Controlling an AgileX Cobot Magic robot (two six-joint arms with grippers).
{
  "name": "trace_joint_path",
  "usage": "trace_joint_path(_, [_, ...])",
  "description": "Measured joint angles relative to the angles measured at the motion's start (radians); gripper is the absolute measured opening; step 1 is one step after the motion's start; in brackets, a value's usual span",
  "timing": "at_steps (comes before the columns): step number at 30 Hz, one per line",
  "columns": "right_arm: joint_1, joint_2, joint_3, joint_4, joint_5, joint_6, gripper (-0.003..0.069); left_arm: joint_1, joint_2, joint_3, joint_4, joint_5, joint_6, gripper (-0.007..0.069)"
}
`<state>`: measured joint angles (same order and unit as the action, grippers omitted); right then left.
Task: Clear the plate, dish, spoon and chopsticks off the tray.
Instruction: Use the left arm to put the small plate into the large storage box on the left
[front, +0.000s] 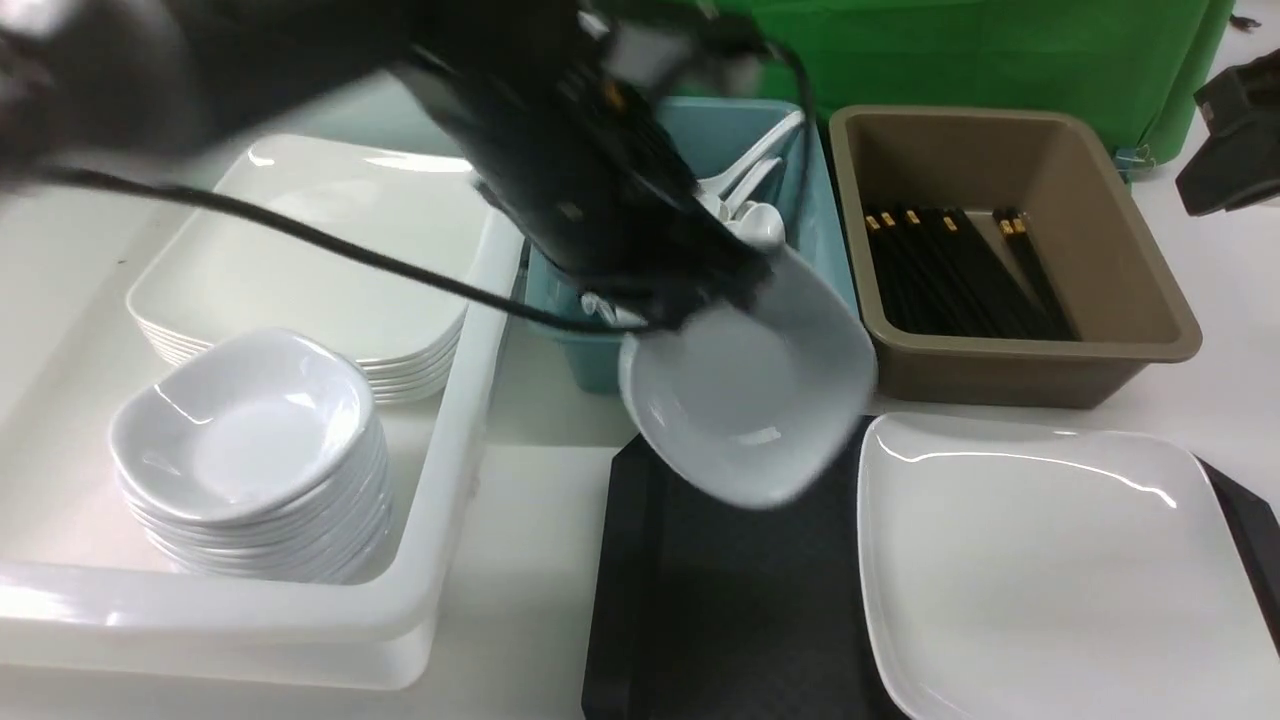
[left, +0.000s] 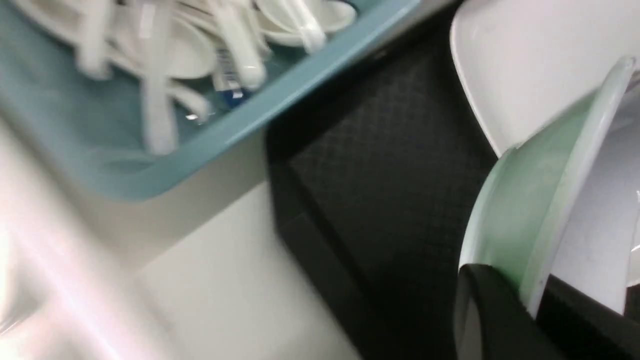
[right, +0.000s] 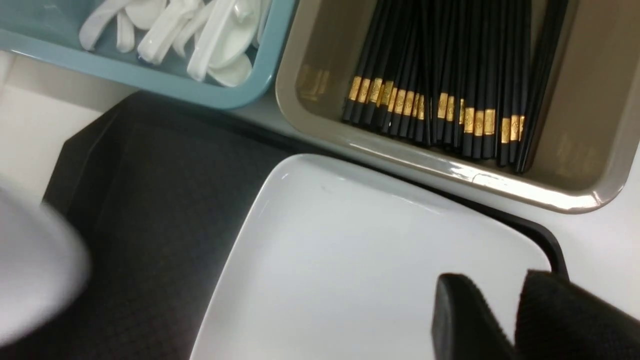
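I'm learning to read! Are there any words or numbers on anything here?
No text can be read anywhere.
Gold bands on the chopsticks: pattern too small to read.
Faint marks on the brown tub wall: too blurred.
Blue tag in the teal tub: too blurred.

Front camera looks down across the white bench (front: 540, 520); both wrist cameras hang close above, all sharing the black diamond-textured plastic tray (front: 720, 600) and glossy white rounded-square plate (front: 1040, 570)
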<state>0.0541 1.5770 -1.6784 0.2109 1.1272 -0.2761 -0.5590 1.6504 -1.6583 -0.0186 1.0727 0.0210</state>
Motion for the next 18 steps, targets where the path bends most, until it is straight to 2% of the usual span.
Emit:
trace_joint_path(2, [0.000, 0.000, 0.000, 0.000, 0.000, 0.000, 0.0210, 0.048, -0.048, 0.000, 0.000, 0.032, -0.014, 0.0018])
trace_joint_path(4, [0.000, 0.000, 0.000, 0.000, 0.000, 0.000, 0.0211, 0.193, -0.133, 0.008, 0.002, 0.066, -0.033, 0.0018])
trace_joint_path(6, [0.000, 0.000, 0.000, 0.000, 0.000, 0.000, 0.0213, 0.274, -0.185, 0.038, -0.006, 0.063, -0.036, 0.0018])
trace_joint_path(8, [0.000, 0.000, 0.000, 0.000, 0.000, 0.000, 0.0214, 0.411, -0.259, 0.112, -0.043, 0.040, -0.033, 0.0018])
trace_joint_path(10, [0.000, 0.000, 0.000, 0.000, 0.000, 0.000, 0.0214, 0.474, -0.286, 0.164, -0.068, 0.028, -0.021, 0.0018])
trace_joint_path(12, [0.000, 0.000, 0.000, 0.000, 0.000, 0.000, 0.0214, 0.596, -0.342, 0.305, -0.146, -0.014, 0.020, 0.0018])
trace_joint_path(18, [0.000, 0.000, 0.000, 0.000, 0.000, 0.000, 0.0215, 0.757, -0.369, 0.540, -0.243, -0.125, 0.058, 0.0018])
